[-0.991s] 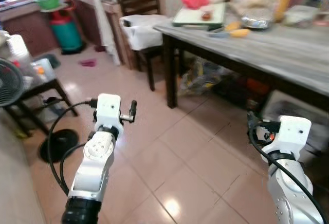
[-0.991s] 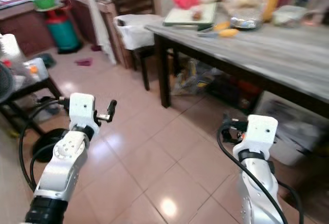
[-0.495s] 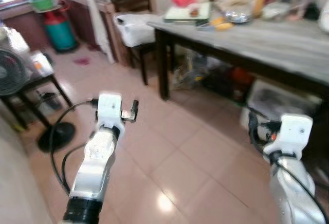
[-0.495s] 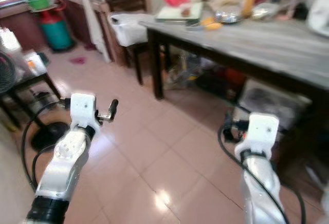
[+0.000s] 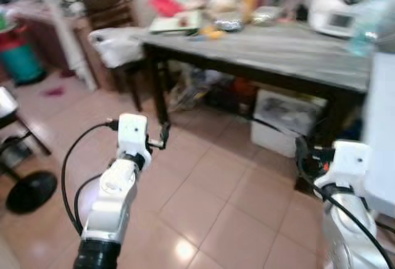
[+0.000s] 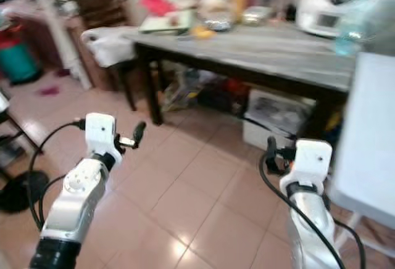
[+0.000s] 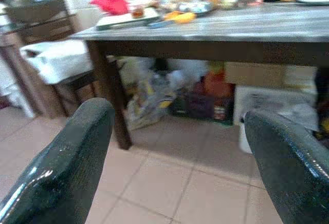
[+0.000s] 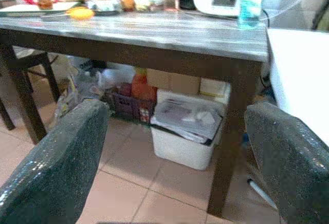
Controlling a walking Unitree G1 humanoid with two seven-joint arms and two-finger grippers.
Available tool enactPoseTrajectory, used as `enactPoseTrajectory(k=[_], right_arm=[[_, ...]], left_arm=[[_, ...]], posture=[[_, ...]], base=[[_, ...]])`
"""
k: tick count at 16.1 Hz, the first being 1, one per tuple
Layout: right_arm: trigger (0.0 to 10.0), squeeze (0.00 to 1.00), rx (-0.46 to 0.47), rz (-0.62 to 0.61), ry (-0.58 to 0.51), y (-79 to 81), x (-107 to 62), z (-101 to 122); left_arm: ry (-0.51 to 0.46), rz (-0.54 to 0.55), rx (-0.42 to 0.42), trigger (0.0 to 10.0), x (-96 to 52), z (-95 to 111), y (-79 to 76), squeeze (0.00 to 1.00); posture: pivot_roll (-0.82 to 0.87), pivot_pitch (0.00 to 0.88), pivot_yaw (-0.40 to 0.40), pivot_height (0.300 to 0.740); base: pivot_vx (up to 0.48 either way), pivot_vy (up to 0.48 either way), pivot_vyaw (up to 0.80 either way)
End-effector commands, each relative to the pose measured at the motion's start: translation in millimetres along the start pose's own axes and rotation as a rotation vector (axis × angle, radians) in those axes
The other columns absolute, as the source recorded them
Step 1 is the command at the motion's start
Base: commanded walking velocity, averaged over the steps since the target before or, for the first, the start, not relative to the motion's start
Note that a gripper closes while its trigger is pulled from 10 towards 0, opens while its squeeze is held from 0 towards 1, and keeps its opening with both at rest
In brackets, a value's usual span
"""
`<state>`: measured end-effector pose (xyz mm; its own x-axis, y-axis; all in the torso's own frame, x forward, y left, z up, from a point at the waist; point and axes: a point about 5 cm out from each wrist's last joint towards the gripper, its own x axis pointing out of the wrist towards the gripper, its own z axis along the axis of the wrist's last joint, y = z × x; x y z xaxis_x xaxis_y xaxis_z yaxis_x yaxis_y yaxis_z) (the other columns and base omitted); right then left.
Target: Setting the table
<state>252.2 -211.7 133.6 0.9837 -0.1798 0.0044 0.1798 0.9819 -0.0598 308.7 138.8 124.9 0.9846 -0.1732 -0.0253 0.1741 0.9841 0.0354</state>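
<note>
Your left gripper [image 7: 177, 147] and right gripper [image 8: 175, 152] both hang wide apart, empty, over the floor. The table [image 5: 278, 50] stands ahead, cluttered at its far end. Approach too fast through this blur and you may clip its leg [image 8: 229, 147].

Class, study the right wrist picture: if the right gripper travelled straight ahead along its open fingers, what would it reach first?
Probably the white plastic bin under the grey-topped table. The right gripper is open, empty, and points below the tabletop at that bin. The dark table leg stands just beside that line; depth is unclear.
</note>
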Motion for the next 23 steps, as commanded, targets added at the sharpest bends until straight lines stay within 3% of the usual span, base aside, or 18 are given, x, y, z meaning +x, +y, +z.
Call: enactPoseTrajectory(k=[1,13,16,19,20,21,23], right_arm=[[10.0,0.0,0.004,0.002,-0.003,1.9,-1.7,1],[10.0,0.0,-0.018,0.011,-0.029,3.8,-1.9,8],[10.0,0.0,-0.035,0.023,-0.058,6.0,-1.0,16],[10.0,0.0,-0.055,0.028,-0.079,5.6,-3.0,19],[3.7,0.0,-0.047,0.025,-0.104,4.9,-4.7,21],[0.0,0.0,-0.03,0.023,-0.122,4.5,-6.4,24],[0.0,0.0,-0.035,0.026,-0.118,3.8,-7.6,23]], left_arm=[[-0.019,-0.02,0.002,10.0,1.5,6,-2.4,0.0],[-0.054,-0.029,-0.03,10.0,-0.3,11,-5.2,0.0],[-0.076,0.045,-0.02,10.0,-1.8,15,3.6,0.0],[-0.075,0.051,-0.042,10.0,-6.6,11,7.9,0.0],[-0.098,0.059,-0.052,1.1,-7.7,13,8.1,0.0],[-0.101,0.05,-0.083,0.0,-7.6,14,6.8,0.0],[-0.106,0.053,-0.074,0.0,-7.5,15,6.9,0.0]], posture=[[-0.06,0.029,0.069,0.74],[-0.06,0.041,0.065,0.74],[-0.06,0.042,0.058,0.74],[-0.07,0.042,0.049,0.74],[-0.07,0.043,0.048,0.74],[-0.07,0.046,0.046,0.74],[-0.07,0.045,0.049,0.74]], base=[[0.0,0.0,-0.76],[0.0,0.0,-0.77],[0.0,0.0,-0.76],[0.0,0.0,-0.5],[0.0,0.0,0.0],[0.0,0.0,0.0],[0.0,0.0,0.0]])
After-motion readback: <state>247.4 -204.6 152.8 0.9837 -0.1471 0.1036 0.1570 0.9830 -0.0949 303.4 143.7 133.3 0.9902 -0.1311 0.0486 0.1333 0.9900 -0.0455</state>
